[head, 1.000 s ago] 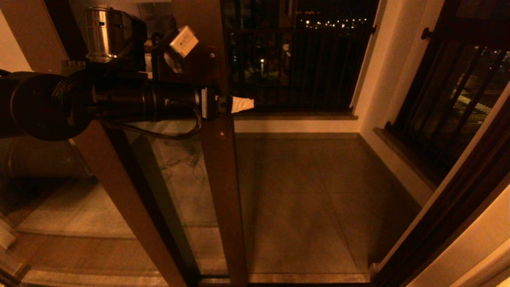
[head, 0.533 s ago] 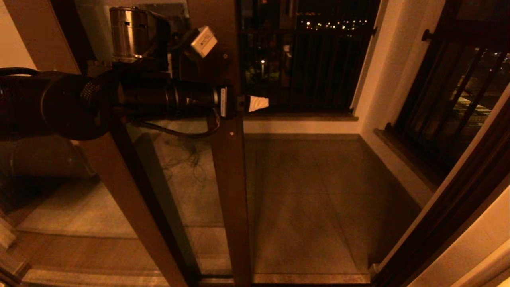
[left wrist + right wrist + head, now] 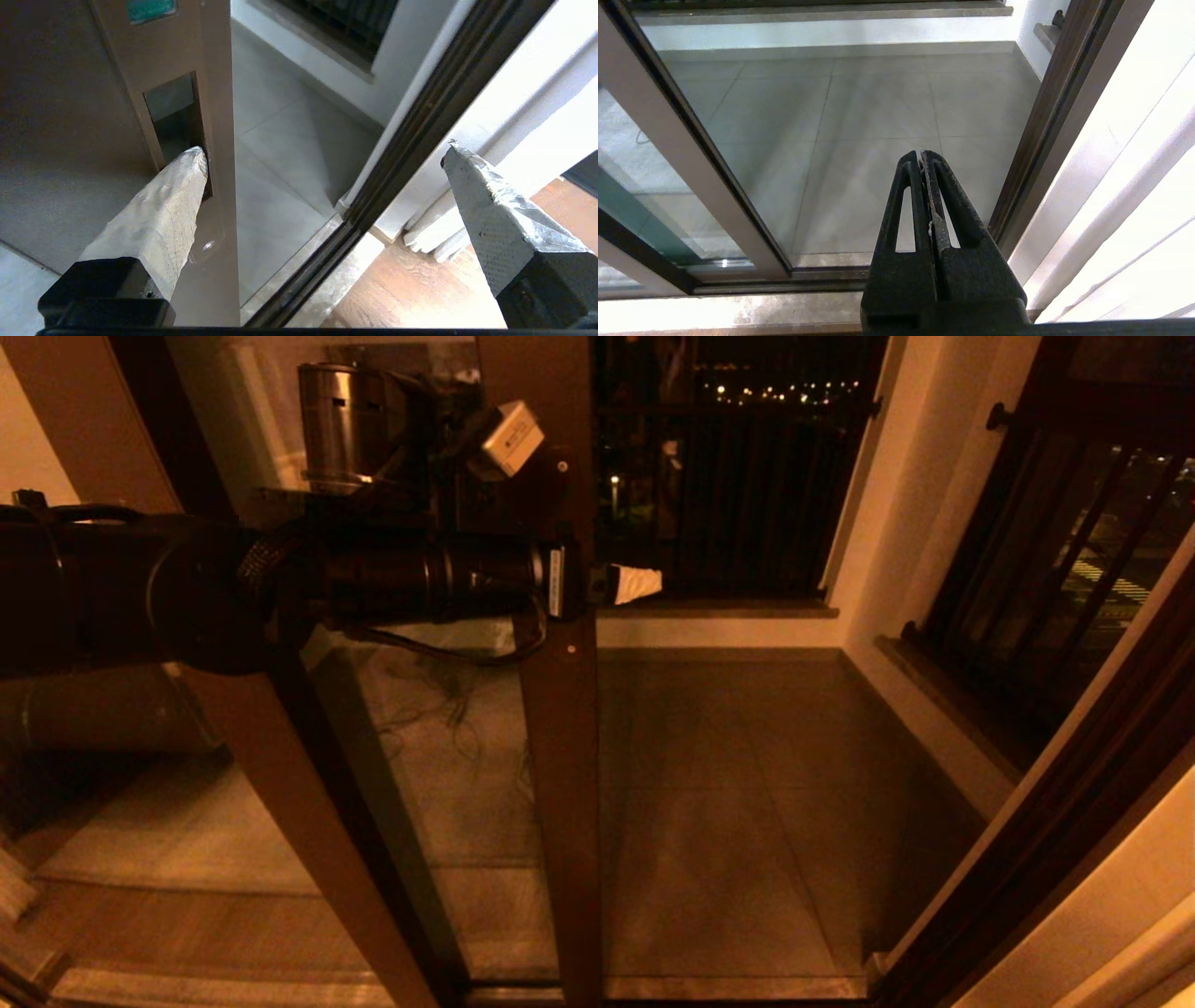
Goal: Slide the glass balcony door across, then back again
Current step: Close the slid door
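Observation:
The glass balcony door point(image 3: 560, 784) stands partly open, its wide reddish-brown stile near the middle of the head view. My left gripper point(image 3: 597, 586) is open at handle height, reaching in from the left. In the left wrist view one taped finger point(image 3: 163, 210) has its tip inside the dark recessed handle slot point(image 3: 175, 116) of the stile point(image 3: 219, 116). The other finger point(image 3: 490, 210) hangs free over the indoor floor, so the left gripper point(image 3: 324, 150) spans the stile's edge. My right gripper point(image 3: 922, 154) is shut and empty, low, facing the doorway; the head view does not show it.
The other glass panel's plain brown post point(image 3: 280, 784) slants at the left. The dark door jamb point(image 3: 1027, 840) rises at the right, with the floor track point(image 3: 303, 275) running to it. Beyond lie the tiled balcony floor point(image 3: 728, 784) and dark railings point(image 3: 728, 476).
The door stile and my left arm have moved steadily to the right together, narrowing the opening toward the jamb. The finger stays in the handle slot.

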Motion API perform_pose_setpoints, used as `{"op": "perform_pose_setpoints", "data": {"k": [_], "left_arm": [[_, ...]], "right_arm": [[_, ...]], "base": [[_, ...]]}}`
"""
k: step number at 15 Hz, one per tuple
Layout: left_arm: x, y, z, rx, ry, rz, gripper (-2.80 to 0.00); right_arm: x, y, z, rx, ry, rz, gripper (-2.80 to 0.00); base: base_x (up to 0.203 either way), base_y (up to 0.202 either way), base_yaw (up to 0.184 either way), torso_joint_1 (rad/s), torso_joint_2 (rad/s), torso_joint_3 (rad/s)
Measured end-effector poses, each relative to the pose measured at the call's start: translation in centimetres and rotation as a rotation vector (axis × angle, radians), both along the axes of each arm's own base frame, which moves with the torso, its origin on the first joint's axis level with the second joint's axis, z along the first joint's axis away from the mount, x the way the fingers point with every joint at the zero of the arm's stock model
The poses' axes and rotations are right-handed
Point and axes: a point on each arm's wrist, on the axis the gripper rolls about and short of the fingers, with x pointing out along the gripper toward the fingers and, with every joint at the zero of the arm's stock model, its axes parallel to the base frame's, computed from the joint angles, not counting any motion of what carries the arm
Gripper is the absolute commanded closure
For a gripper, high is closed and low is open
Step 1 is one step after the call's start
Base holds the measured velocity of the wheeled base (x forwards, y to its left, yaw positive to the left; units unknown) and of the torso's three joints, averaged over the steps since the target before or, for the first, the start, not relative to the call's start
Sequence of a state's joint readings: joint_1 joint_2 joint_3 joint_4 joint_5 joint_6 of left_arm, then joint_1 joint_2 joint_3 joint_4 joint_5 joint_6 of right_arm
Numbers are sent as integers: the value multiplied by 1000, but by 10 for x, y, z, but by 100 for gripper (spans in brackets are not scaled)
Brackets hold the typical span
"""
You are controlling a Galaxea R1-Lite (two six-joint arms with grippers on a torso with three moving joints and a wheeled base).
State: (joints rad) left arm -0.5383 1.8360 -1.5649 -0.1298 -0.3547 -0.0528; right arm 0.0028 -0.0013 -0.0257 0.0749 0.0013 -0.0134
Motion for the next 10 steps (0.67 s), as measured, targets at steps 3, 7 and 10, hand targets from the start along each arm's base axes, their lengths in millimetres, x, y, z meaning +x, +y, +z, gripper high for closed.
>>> {"op": "perform_pose_setpoints", "data": {"k": [3,7,10], "left_arm": [[1,-4,-2,2,3,-9,-280],[1,-16,-1,1,0,-14,-280],[2,-26,-1,3,-2,-11,-280]], "right_arm": [[0,0,0,0,0,0,0],[0,0,0,0,0,0,0],[0,0,0,0,0,0,0]], "base": [[0,0,0,0,0,0],[0,0,0,0,0,0],[0,0,0,0,0,0]]}}
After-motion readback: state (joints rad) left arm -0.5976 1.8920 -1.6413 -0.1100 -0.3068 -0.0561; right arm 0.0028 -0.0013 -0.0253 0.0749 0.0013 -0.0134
